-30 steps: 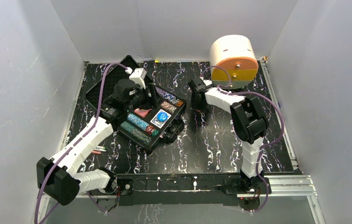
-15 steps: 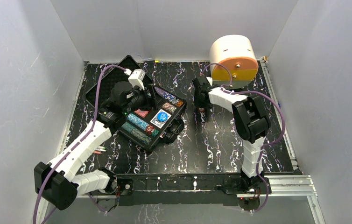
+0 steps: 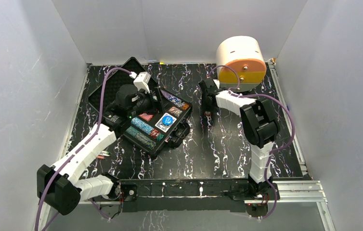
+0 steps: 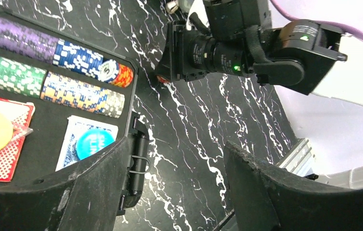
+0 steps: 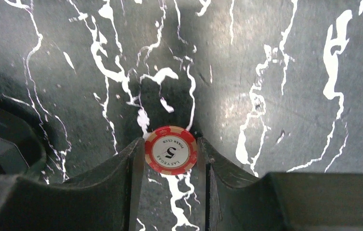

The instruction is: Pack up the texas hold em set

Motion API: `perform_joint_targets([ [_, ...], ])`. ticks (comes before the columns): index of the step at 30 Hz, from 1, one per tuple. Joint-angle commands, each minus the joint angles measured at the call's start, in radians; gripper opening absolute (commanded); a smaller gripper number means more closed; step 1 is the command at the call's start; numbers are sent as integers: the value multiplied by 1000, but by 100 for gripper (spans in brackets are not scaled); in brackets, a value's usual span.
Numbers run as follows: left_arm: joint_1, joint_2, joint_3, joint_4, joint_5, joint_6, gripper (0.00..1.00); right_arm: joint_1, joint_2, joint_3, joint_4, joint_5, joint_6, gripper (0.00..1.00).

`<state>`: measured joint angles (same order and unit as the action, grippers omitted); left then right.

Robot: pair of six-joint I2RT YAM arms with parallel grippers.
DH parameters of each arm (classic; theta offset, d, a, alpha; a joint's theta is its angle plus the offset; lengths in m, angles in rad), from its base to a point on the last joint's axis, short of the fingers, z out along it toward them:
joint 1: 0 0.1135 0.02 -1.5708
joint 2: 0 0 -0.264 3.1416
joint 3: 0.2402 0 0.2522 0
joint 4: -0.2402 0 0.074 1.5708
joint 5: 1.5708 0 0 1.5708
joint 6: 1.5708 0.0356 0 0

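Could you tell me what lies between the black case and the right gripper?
Only bare marbled table, shown in the top and left wrist views; the red chip sits between the right gripper's own fingers.

The tabletop (image 5: 276, 72) presented a black, white-veined marble-pattern surface with a low sheen. The fingers (image 5: 102, 192) were matt black plastic, scuffed and grainy at the edges. The poker chip (image 5: 171, 155) had a smooth, slightly glossy face. The case (image 4: 45, 144) was matt black plastic; the arm shells (image 3: 90, 147) were smooth white plastic.
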<state>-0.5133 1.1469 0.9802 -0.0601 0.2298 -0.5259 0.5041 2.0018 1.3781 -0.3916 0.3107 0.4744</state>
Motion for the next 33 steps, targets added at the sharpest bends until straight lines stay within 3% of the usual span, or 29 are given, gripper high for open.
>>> perform_joint_targets([
  [1, -1, 32, -20, 13, 58, -41, 71, -3, -47, -76, -127, -62, 45, 44],
  [6, -21, 101, -49, 45, 119, -105, 72, -3, -159, -163, -137, -144, 118, 45],
  [18, -258, 262, -132, 206, -2, -229, 72, -3, -474, -436, -49, -327, 352, 46],
  [33, -349, 423, -223, 504, -30, -414, 66, -2, -593, -544, 34, -493, 466, 47],
])
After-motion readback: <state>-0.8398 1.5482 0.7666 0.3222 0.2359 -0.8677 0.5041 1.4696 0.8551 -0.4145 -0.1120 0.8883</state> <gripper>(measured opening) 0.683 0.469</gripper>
